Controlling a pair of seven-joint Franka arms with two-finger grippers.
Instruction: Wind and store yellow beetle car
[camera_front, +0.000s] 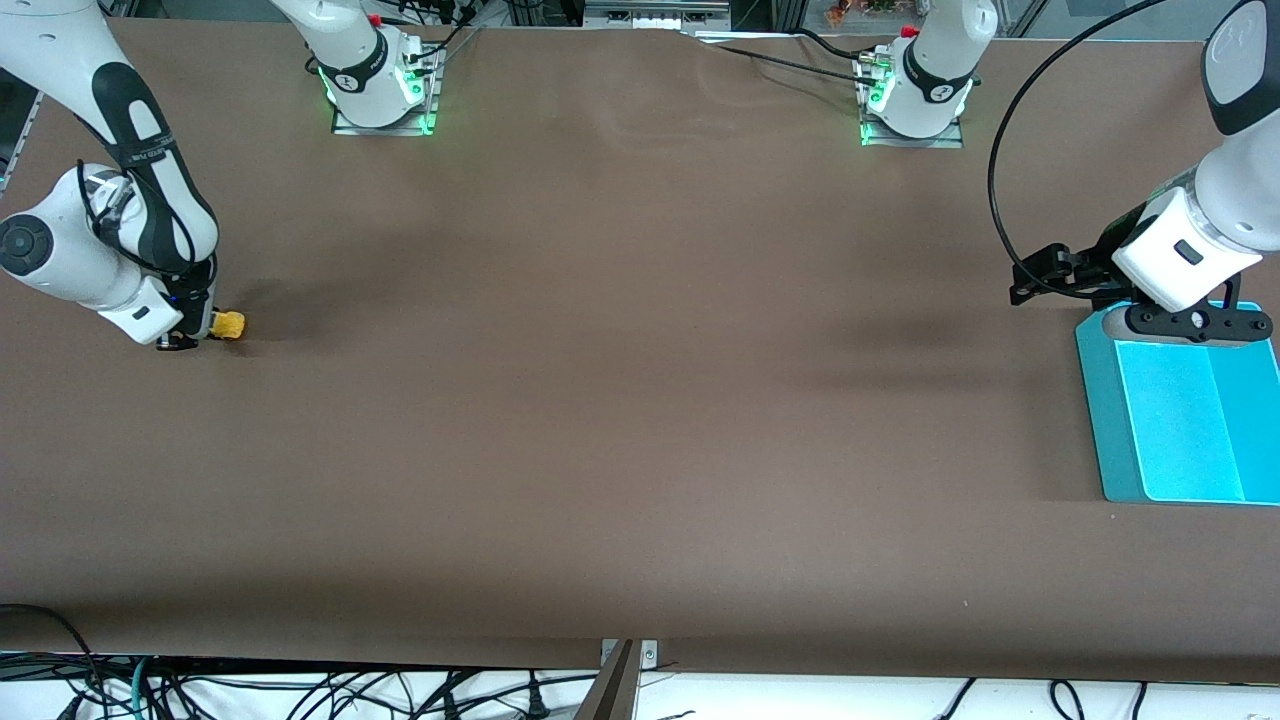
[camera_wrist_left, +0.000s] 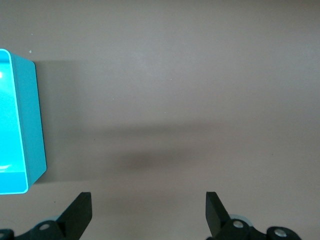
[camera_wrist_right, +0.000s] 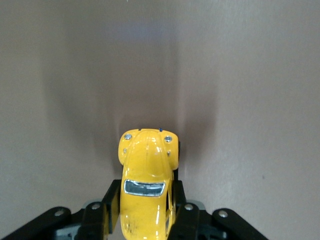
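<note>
The yellow beetle car (camera_wrist_right: 147, 187) looks glossy and smooth, the brown table (camera_front: 620, 400) matt, and the teal bin (camera_front: 1180, 420) smooth, slightly shiny plastic.

The yellow beetle car (camera_front: 229, 325) sits on the worktop (camera_front: 620, 400) at the right arm's end, with the right gripper (camera_front: 190, 335) down at worktop level and its fingers (camera_wrist_right: 111, 207) pressed against both sides of the car. At the left arm's end lies a bin (camera_front: 1180, 420), well apart from the car. The left gripper (camera_front: 1200, 322) hangs over the bin's edge that lies farther from the front camera, its fingers (camera_wrist_left: 80, 212) spread wide with nothing between them.
</note>
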